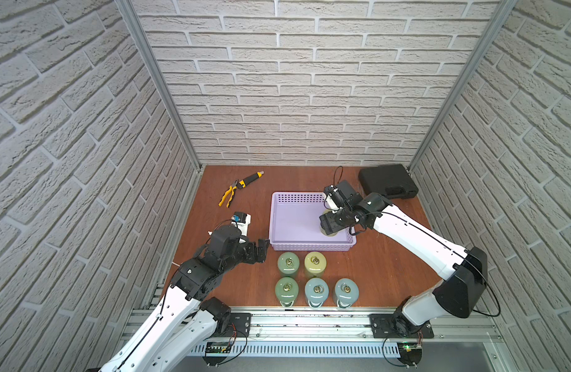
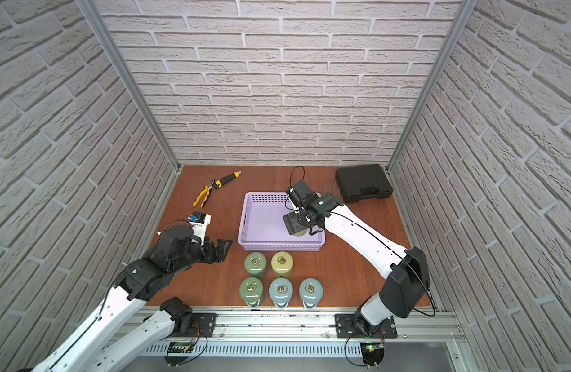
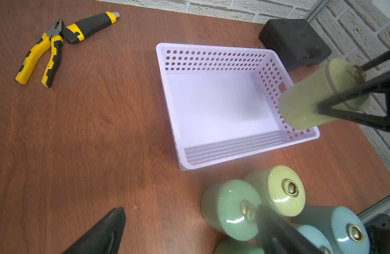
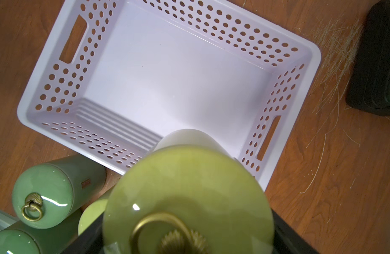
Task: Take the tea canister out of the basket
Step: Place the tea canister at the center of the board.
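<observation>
The lavender basket (image 1: 309, 246) (image 2: 277, 246) (image 3: 211, 61) (image 4: 211, 26) sits mid-table. My right gripper (image 1: 330, 222) (image 2: 298, 222) (image 4: 185, 233) is shut on a yellow-green tea canister (image 1: 329, 232) (image 3: 304, 101) (image 4: 187, 187) with a brass ring on its lid. It holds the canister upright over the basket's near right corner. In the left wrist view the canister's base looks lifted off the basket floor. Apart from it, the basket holds nothing. My left gripper (image 1: 261, 249) (image 2: 222, 248) (image 3: 191, 211) stands open and empty just left of the basket's near left corner.
Several green, yellow-green and blue canisters (image 1: 315, 290) (image 2: 280, 290) (image 3: 231, 209) stand in two rows in front of the basket. Yellow pliers (image 1: 227, 195) and a utility knife (image 1: 250, 178) lie at the back left. A black hard case (image 1: 387, 180) is at the back right.
</observation>
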Robot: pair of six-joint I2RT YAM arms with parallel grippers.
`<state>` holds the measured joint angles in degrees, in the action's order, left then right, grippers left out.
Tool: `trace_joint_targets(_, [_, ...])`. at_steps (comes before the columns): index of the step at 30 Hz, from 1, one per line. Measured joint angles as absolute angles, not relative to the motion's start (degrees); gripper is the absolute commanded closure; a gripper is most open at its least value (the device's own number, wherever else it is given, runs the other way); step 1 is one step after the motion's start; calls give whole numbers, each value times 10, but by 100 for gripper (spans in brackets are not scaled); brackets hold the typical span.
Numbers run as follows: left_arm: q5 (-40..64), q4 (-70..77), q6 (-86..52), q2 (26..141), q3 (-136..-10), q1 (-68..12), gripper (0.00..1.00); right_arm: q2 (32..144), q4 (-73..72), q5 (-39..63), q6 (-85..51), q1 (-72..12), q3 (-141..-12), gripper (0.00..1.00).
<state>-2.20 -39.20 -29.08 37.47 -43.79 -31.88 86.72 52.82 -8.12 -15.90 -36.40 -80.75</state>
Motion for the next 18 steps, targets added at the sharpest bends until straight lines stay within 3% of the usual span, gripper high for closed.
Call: trace_joint_targets(18, [-11,-396,-289,367,-435,-319,2,727,539,-123,-217,-433,-696,48])
